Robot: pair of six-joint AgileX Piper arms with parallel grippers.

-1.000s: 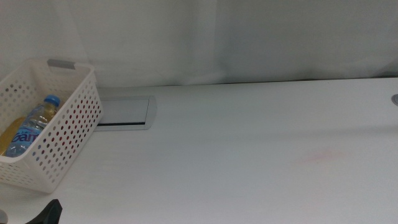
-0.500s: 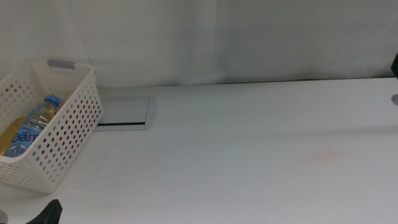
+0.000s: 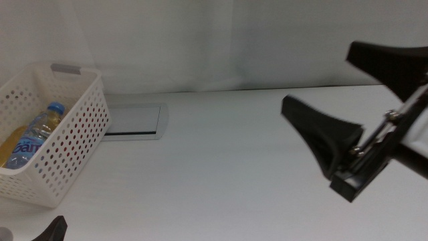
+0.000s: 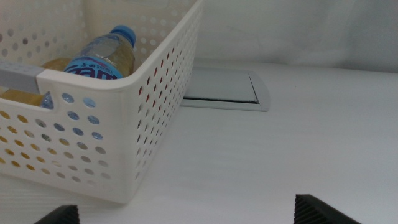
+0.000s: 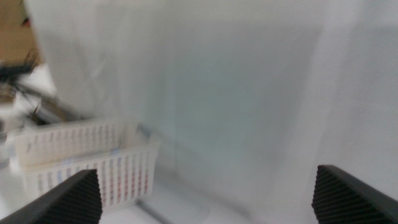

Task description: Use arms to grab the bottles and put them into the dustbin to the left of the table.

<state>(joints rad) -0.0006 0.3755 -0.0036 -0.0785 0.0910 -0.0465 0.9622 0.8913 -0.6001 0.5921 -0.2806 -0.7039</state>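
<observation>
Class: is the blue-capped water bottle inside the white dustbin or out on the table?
Inside: the water bottle lies within the dustbin walls.

Soft, even, bright light falls from above, washing the white table (image 3: pixel 221 167) pale, with no hard glare. Ahead of my left fingers (image 4: pixel 62 215) everything is crisp, and the dustbin (image 4: pixel 155 93) throws only a faint shadow. My right wrist view is smeared with motion blur, and my right fingers (image 3: pixel 321 130) show as dark silhouettes.

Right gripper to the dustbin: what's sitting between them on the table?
In the middle view, only the grey hatch lies between the open right gripper and the dustbin; otherwise the table is bare.
</observation>
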